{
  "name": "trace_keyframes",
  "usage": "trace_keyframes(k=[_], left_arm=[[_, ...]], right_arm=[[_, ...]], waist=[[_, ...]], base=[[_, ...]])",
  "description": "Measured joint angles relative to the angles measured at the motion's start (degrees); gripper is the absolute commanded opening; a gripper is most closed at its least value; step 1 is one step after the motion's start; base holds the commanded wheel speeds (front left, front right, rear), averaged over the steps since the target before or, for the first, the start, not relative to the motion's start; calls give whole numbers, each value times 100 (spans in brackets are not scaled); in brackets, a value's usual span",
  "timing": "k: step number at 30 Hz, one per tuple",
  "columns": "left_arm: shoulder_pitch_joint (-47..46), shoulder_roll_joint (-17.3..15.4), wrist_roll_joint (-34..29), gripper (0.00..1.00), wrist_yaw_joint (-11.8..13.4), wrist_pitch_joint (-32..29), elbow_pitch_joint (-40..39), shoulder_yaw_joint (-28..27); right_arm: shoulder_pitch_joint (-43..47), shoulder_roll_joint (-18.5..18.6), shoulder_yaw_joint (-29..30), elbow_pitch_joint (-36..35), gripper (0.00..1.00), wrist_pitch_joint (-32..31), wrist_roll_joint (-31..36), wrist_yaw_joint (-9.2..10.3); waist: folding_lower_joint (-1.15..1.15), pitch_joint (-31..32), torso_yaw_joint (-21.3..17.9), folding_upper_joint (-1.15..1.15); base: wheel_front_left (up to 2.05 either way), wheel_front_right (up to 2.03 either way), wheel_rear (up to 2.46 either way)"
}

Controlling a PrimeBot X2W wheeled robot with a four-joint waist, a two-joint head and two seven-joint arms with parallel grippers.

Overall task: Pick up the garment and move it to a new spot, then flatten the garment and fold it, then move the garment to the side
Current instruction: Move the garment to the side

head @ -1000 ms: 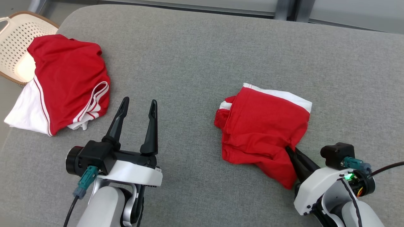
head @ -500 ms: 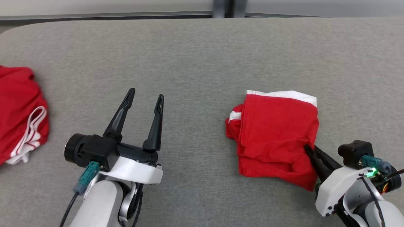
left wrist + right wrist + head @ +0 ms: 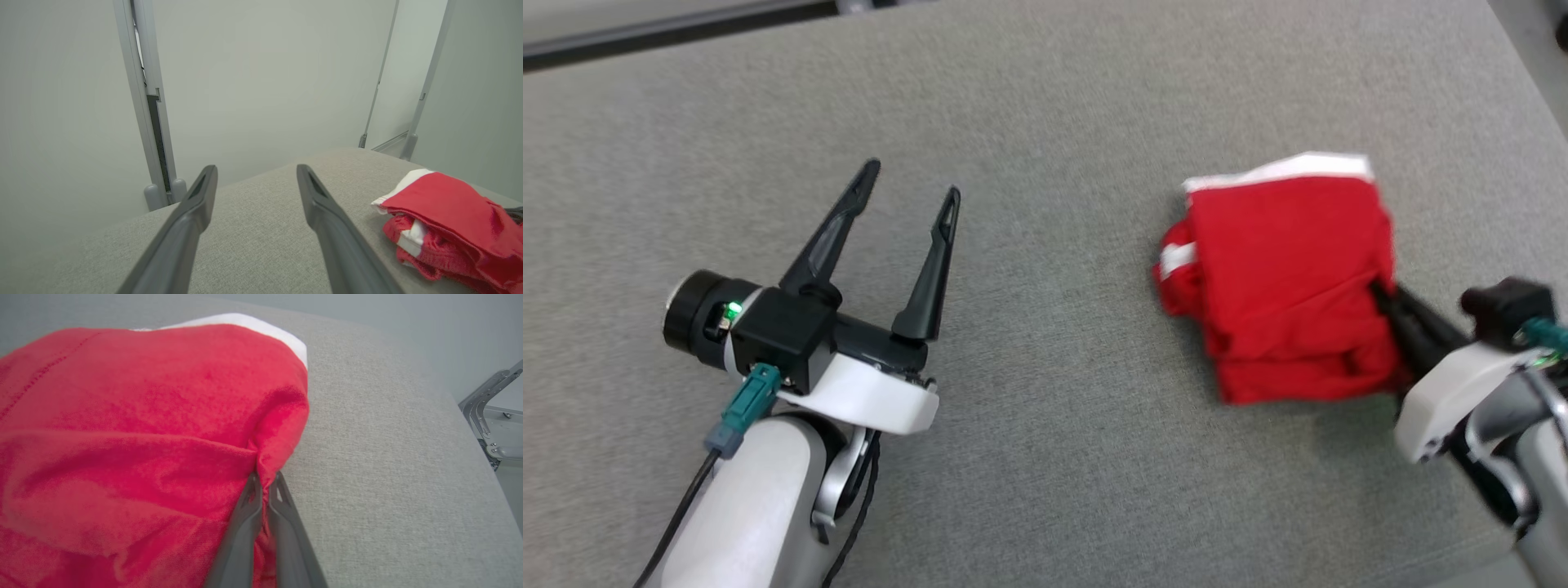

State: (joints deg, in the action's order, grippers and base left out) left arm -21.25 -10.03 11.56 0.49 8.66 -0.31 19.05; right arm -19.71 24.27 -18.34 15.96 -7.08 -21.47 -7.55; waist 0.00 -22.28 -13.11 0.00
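Right gripper [image 3: 1382, 292] pinching folded garment [image 3: 1282, 269] at right edge.

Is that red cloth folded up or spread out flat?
Folded. The red garment is a compact bundle of stacked layers, one edge pinched by the right gripper.

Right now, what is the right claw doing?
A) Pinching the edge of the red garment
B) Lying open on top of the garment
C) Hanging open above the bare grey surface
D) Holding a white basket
A: the right claw has its two fingers shut together on a fold at the edge of the red garment.
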Motion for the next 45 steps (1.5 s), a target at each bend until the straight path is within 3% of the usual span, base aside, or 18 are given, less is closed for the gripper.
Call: trace_keyframes(k=[9, 16, 17, 18, 19, 27, 29, 33, 39, 45], left_arm=[[-498, -37, -194, 100, -102, -261, -337, 226], [-865, -25, -283, 100, -166, -319, -525, 346], [-890, -31, -298, 100, -166, -335, -541, 347], [-902, -32, -298, 100, -159, -334, -541, 346], [-915, -35, -298, 100, -159, -334, -542, 352], [-873, -101, -230, 100, -115, -253, -426, 294], [-723, -123, -135, 100, -71, -192, -339, 220], [-433, -153, -20, 100, 48, -86, -287, 89], [85, -168, 227, 100, 223, 77, -245, -132], [555, -127, 458, 100, 402, 238, -164, -314]], right_arm=[[-1435, 992, 48, 1682, 0, 800, -316, -1], [-2508, 1359, 90, 2967, 0, 1312, -626, 0], [-2635, 1372, 51, 3131, 9, 1317, -575, 0], [-2746, 1337, 80, 3251, 35, 1430, -620, 0], [-2856, 1313, 66, 3401, 100, 1473, -641, 0], [-3038, 995, 159, 4213, 100, 2090, -678, 0], [-2714, 843, 325, 4069, 100, 2180, -809, 0], [-2032, 722, 900, 3031, 100, 2205, -692, 0], [-629, 29, 1748, 1347, 100, 2205, -198, 0], [326, -626, 1976, 78, 100, 2204, 291, 0]], waist=[[0, -799, -201, 0], [0, -1407, -34, 0], [0, -1478, -2, 0], [0, -1545, 29, 0], [0, -1602, 57, 0], [0, -1587, 45, 0], [0, -1411, -4, 0], [0, -1109, -82, 0], [0, -581, -148, 0], [0, -95, -10, 0]], base=[[0, 0, 0], [0, 0, 0], [0, 0, 0], [0, 0, 0], [0, 0, 0], [0, 0, 0], [0, 0, 0], [0, 0, 0], [0, 0, 0], [0, 0, 0]])
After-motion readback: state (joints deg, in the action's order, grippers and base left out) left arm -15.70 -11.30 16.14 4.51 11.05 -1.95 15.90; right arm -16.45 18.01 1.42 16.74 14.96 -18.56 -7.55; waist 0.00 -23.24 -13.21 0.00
